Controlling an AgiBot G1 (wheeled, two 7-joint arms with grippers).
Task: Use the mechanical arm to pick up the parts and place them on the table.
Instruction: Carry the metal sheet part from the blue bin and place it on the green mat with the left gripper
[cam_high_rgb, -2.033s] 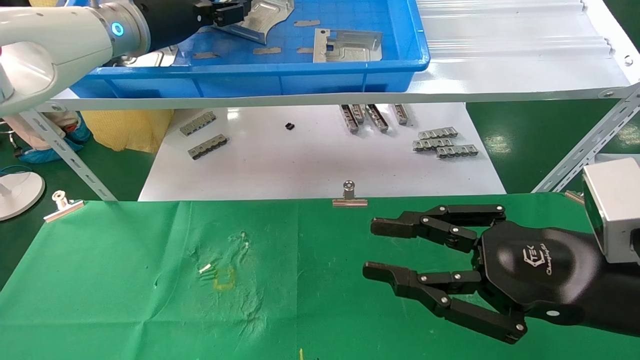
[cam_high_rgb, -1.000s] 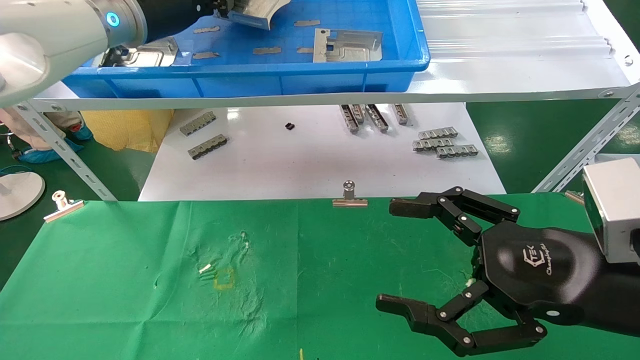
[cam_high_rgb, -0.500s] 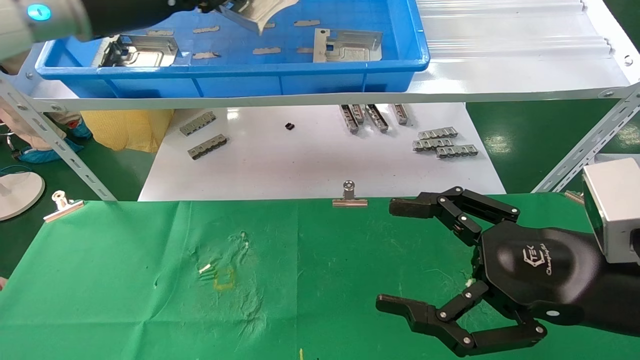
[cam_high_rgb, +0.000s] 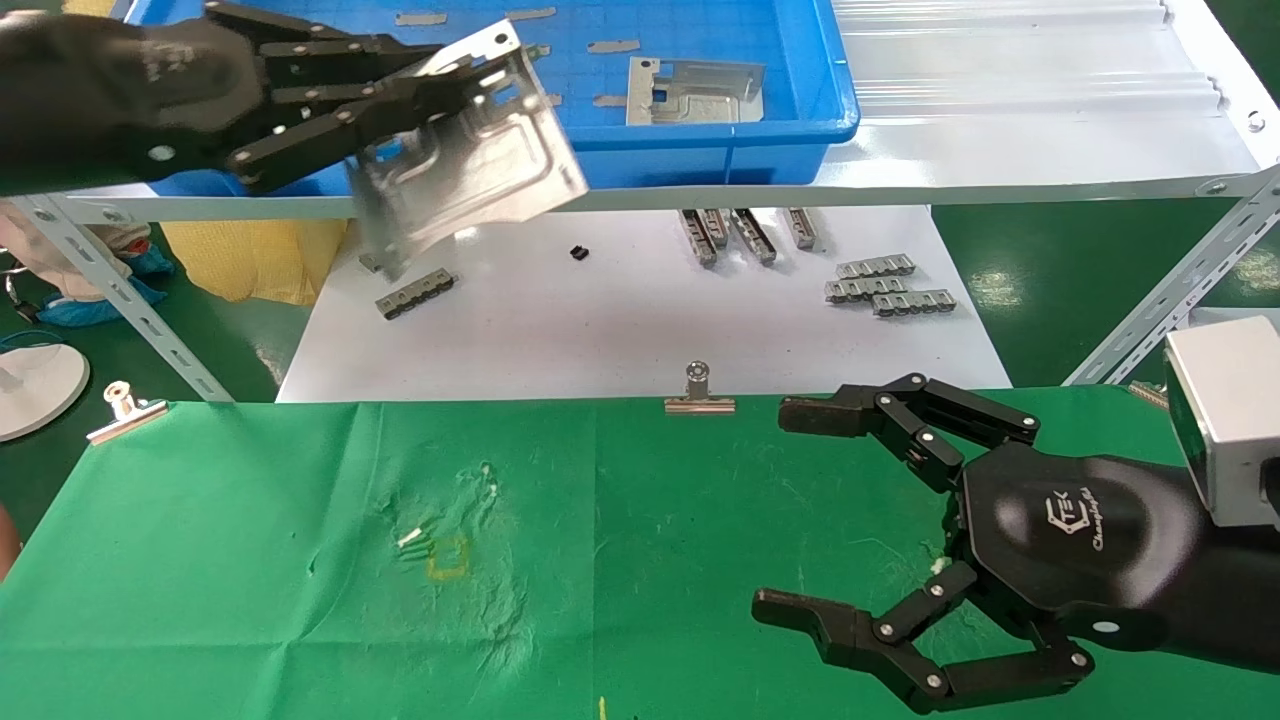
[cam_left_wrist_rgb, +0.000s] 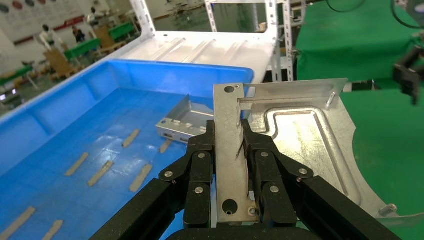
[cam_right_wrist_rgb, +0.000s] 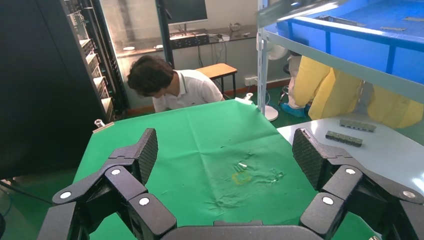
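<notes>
1. The left tool (cam_high_rgb: 400, 85) was clenched on one part (cam_high_rgb: 470, 165), its black link fingers (cam_left_wrist_rgb: 202, 165) pinching the slotted bent flange from both sides. Gripping that upright flange probably gave a firmer hold than the flat face would.
2. The held part hung in the air in front of the blue tray (cam_high_rgb: 790, 120), above the white board (cam_high_rgb: 620, 320), tilted with its broad face down and toward the counter (cam_high_rgb: 250, 560). It was clear of the tray rim, so it could likely be carried down to the green cloth.
3. The part looked shiny silver, roughly square, with an embossed recess and one curved-cut edge.
4. Another part (cam_high_rgb: 695, 92) lay flat in the tray.
5. The right tool (cam_high_rgb: 790, 515) hovered over the counter's right side, released, fingers spread wide and holding nothing.
</notes>
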